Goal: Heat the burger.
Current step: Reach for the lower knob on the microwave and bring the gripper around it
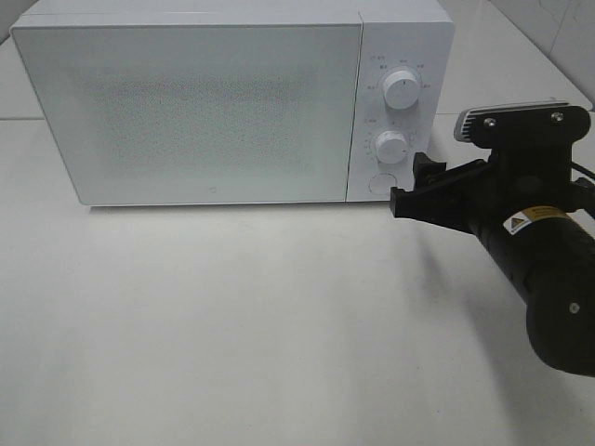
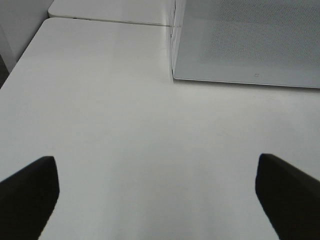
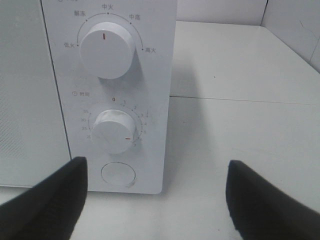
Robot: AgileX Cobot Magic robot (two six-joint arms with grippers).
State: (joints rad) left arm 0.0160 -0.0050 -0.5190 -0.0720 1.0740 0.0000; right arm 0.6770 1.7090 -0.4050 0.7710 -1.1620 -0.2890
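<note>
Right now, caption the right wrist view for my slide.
Open right tool faces the microwave's power dial, timer dial and round button.

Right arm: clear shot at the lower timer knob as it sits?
Probably yes. The right gripper hangs open just in front of the control panel, the timer knob faces it, and nothing stands between them.

Boxy white microwave (image 1: 214,102) smooth, faintly glossy, door finely dotted; white tabletop (image 1: 232,325) matt; right gripper (image 1: 414,183) matt black plastic.

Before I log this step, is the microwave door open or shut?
Shut: the door lies flush with the control panel.
</note>
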